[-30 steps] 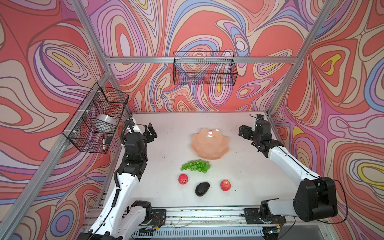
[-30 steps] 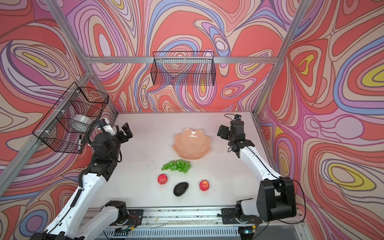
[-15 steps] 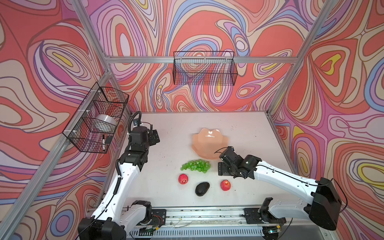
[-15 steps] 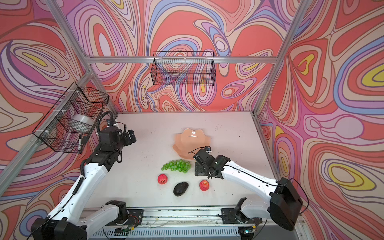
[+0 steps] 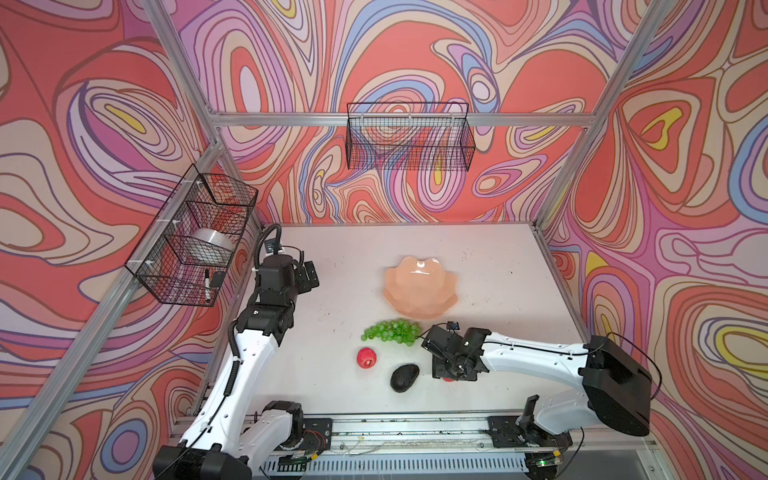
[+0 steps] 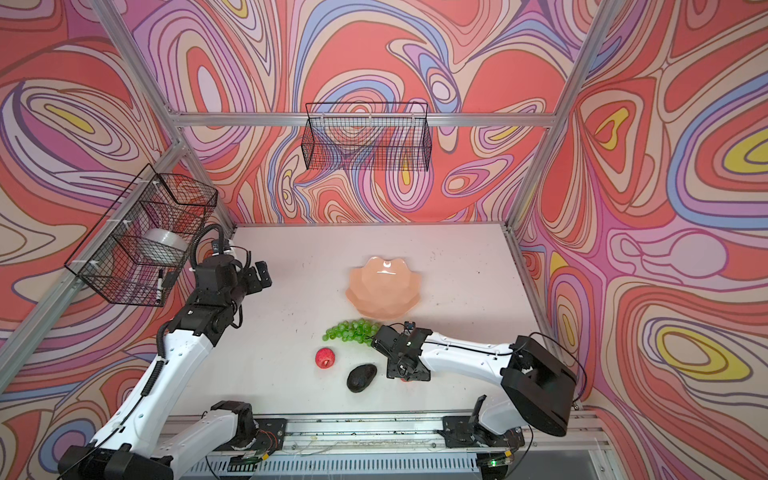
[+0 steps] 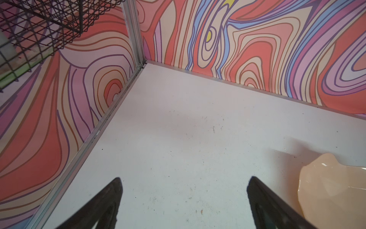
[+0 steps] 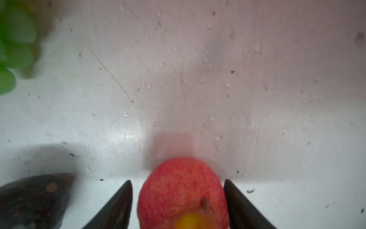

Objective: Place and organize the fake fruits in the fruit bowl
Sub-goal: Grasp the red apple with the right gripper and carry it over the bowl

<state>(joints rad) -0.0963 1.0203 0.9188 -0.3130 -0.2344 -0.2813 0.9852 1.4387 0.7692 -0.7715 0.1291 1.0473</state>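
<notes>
Red apple (image 8: pixel 182 194) sits inside our right claw (image 8: pixel 177 180); we cannot tell if it pinches. Our left claw (image 7: pixel 184 178) stands spread.

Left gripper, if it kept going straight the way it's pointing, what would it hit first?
Probably the bare table, short of the back wall. The fruit bowl sits to one side of the line of the left gripper. Depth is unclear.

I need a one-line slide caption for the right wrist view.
Right gripper straddles a red apple on the white table; the avocado and green grapes lie nearby.
</notes>
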